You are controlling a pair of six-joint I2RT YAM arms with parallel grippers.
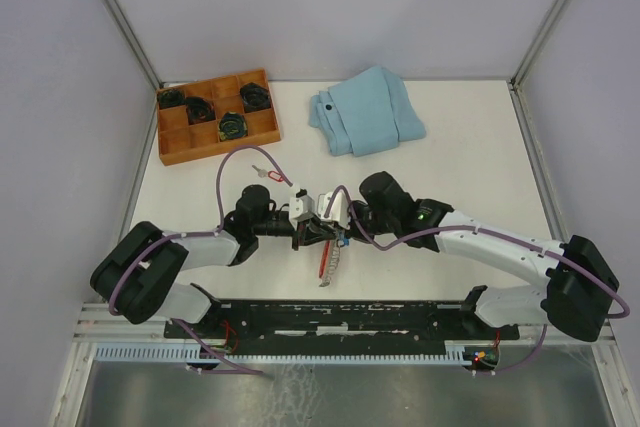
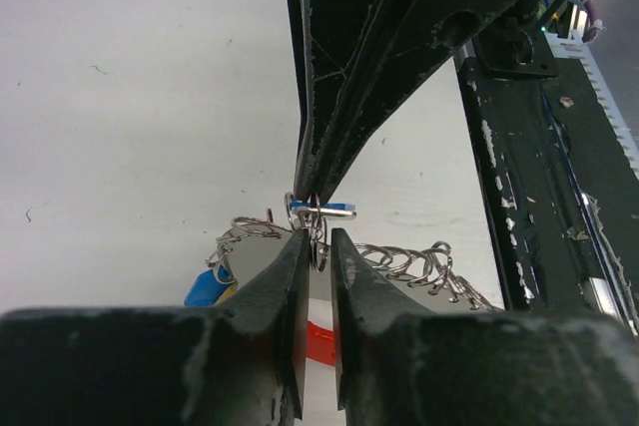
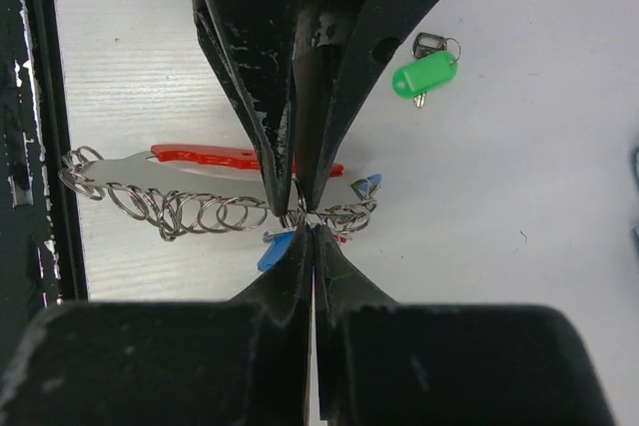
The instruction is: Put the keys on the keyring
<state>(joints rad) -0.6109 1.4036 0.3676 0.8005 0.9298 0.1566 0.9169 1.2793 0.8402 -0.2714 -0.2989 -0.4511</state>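
The keyring is a red strip [image 3: 215, 157] with a row of silvery loops [image 3: 190, 212]; it hangs between my two grippers in the top view [image 1: 330, 262]. My left gripper [image 2: 318, 238] is shut on one loop of the keyring [image 2: 419, 264]. My right gripper [image 3: 312, 224] is shut on a blue-tagged key [image 3: 275, 251], tip to tip with the left fingers [image 3: 270, 147]. That key also shows in the left wrist view [image 2: 334, 210]. Another blue tag [image 2: 205, 288] hangs at the keyring's end. A green-tagged key [image 3: 424, 75] and a red-tagged key [image 1: 268, 175] lie loose on the table.
A wooden compartment tray [image 1: 170, 142] with dark coiled items stands at the back left. A folded light-blue cloth [image 1: 365, 112] lies at the back centre. The black base rail [image 1: 350, 312] runs along the near edge, close below the grippers.
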